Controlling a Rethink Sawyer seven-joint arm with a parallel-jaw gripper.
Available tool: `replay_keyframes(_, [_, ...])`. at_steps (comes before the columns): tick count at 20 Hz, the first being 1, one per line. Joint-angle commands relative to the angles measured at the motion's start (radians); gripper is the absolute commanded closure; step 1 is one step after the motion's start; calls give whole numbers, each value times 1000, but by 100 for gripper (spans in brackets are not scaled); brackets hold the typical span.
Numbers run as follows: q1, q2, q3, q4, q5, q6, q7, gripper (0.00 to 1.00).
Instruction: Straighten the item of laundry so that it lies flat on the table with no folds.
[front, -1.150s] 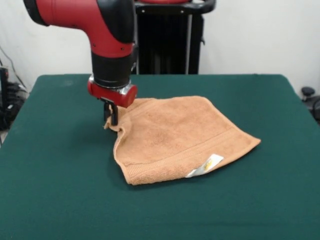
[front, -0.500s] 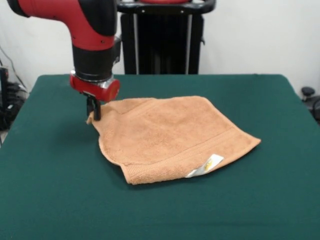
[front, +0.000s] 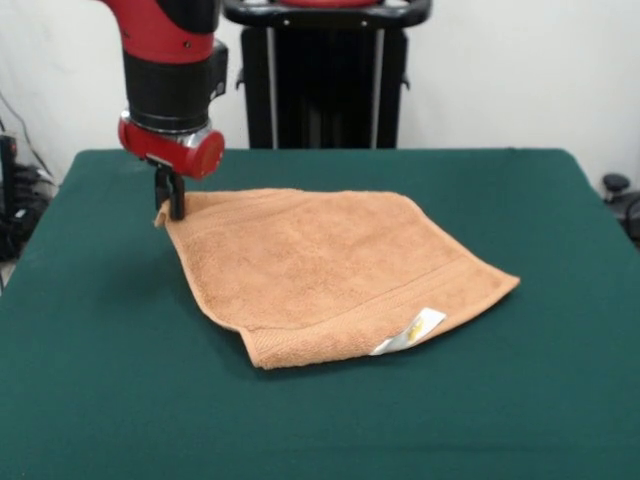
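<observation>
The item of laundry (front: 320, 270) is an orange-tan terry towel spread across the middle of the table (front: 110, 400), with a woven band along its near side and a white label (front: 410, 330) with a yellow mark at the near edge. Its near edge looks doubled over in a thick fold. My gripper (front: 172, 207) hangs from the red arm at the towel's far left corner, shut on that corner and holding it slightly above the dark green cloth.
A black pedestal frame (front: 320, 80) stands behind the table's far edge. Dark equipment shows off the table's left side (front: 15, 200) and right side (front: 615, 190).
My gripper has moved left and away from the camera with the towel's corner, pulling the bunched left side out so the towel now lies wider and flatter.
</observation>
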Motion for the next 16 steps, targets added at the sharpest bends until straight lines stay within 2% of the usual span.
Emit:
replay_keyframes(1, [25, -7, 122, 85, -45, 120, -185, 100])
replay_keyframes(16, [70, 41, 142, 8, -41, 132, -156, 100])
